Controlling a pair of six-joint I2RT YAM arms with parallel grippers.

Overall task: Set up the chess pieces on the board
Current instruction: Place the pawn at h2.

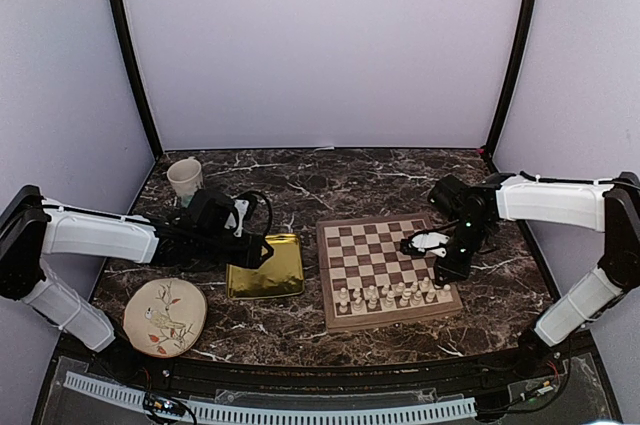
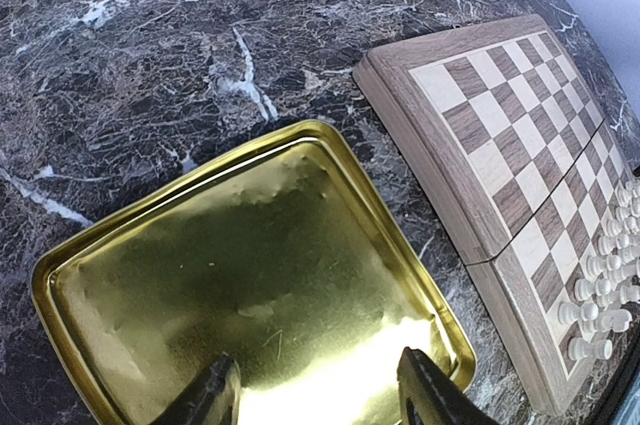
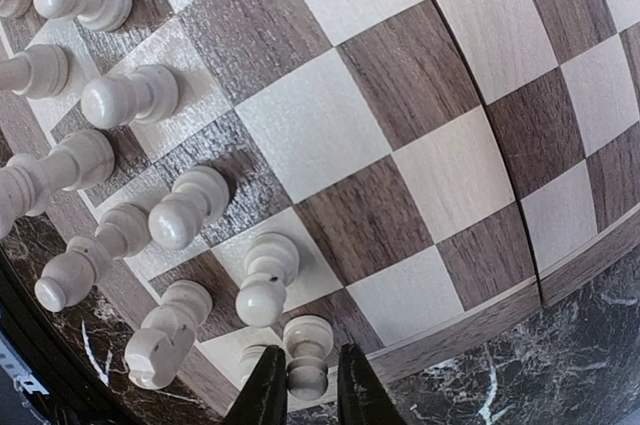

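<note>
Dark marble counter (image 1: 300,180) carries the board (image 1: 323,275), its chess pieces (image 1: 390,295) crowded along the near rows. By the board's edge one piece (image 3: 308,335) sits between the narrow right jaws; pinched or freed, I cannot tell. Looks like placing; next, lift straight clear. Left jaws hang wide, empty, over the gold tray (image 2: 90,255).

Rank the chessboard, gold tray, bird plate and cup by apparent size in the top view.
1. Chessboard, largest.
2. Bird plate and gold tray: too alike to rank.
3. Cup, smallest.
</note>
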